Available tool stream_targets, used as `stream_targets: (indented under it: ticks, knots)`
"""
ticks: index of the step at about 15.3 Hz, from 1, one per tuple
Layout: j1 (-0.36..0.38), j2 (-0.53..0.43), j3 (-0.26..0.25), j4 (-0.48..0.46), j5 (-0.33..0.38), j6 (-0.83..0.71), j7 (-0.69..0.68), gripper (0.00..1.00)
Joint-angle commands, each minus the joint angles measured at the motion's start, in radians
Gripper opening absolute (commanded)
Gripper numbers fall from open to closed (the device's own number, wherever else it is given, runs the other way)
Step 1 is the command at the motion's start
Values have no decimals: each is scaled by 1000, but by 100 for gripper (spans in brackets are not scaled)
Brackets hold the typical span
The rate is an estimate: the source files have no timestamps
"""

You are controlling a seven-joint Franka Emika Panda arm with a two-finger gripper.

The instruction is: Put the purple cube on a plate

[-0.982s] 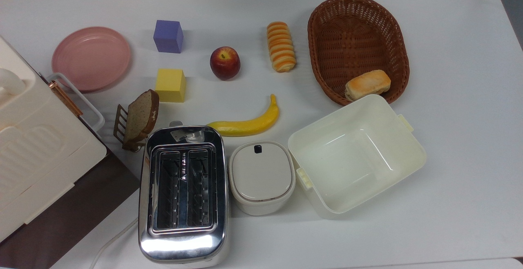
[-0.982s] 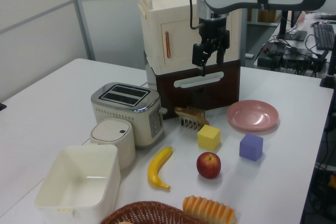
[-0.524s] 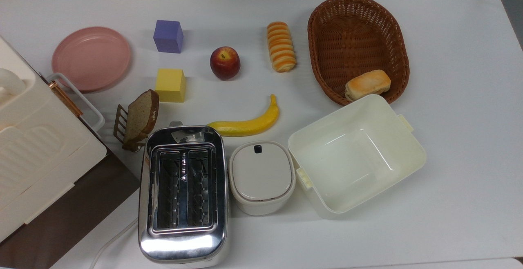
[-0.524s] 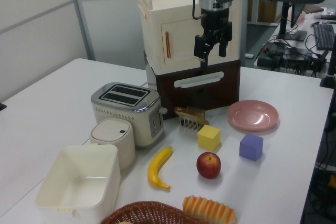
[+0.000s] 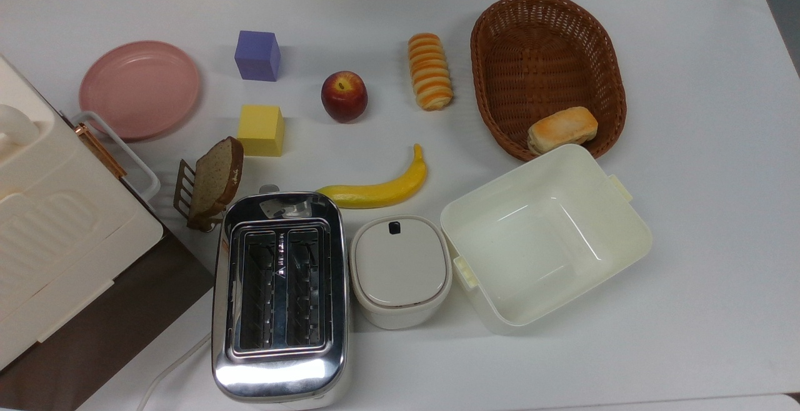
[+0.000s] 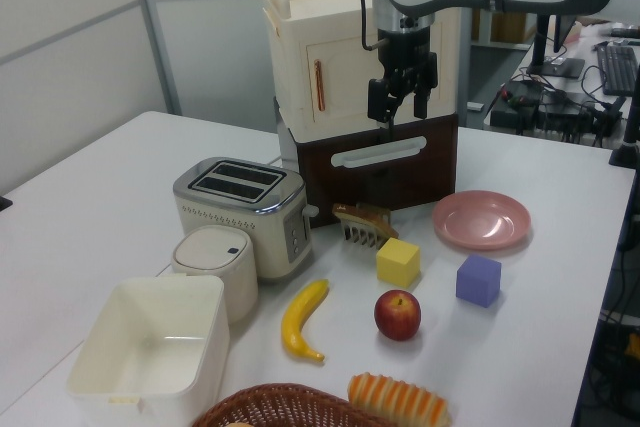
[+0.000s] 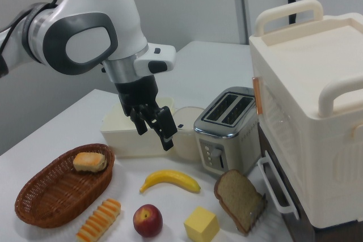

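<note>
Status: nothing done yet, as we read it. The matte violet-purple cube (image 5: 257,55) sits on the white table (image 5: 687,211), just beside the round pink plate (image 5: 139,89) on the top view's right, apart from it, not touching. The plate has nothing on it.

The black two-finger gripper (image 6: 401,99) hangs high in the air, well above the objects and holding nothing. In the left view it sits in front of the cream-and-brown cabinet (image 6: 330,67), well apart from the cube (image 6: 478,280). In the right view the gripper (image 7: 155,122) looks spread, fingers with a gap between them; the angle is oblique, so we'd call it probably parted rather than certain.

Left to do, all of it: come down over the purple cube, grasp, lift, carry the short way to the plate (image 6: 481,219), release.

Watch item: the plain yellow cube (image 5: 260,130) of the same size sits near the purple one, below it in the top view, and the red apple (image 5: 344,96) is close on the top view's right. We judge there is room for the fingers, but the approach should stay square to the cube faces.
</note>
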Motion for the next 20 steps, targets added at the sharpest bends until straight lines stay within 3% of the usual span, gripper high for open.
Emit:
stream_targets:
  ticks: [1, 6, 8, 13, 15, 18, 20]
  knots:
    - [-2, -3, -7, 13, 24, -28, -22, 100]
    - [3, -3, -2, -3, 23, -40, -11, 100]
    - [10, -43, -2, -73, 23, -7, -11, 100]
    - [36, -245, 1, -416, 23, 209, 15, 100]
    - [64, -293, -2, -504, 15, 245, 15, 100]
    - [145, -367, -90, -651, -17, 317, 12, 100]
    - [243, -390, -208, -696, -81, 325, 13, 100]
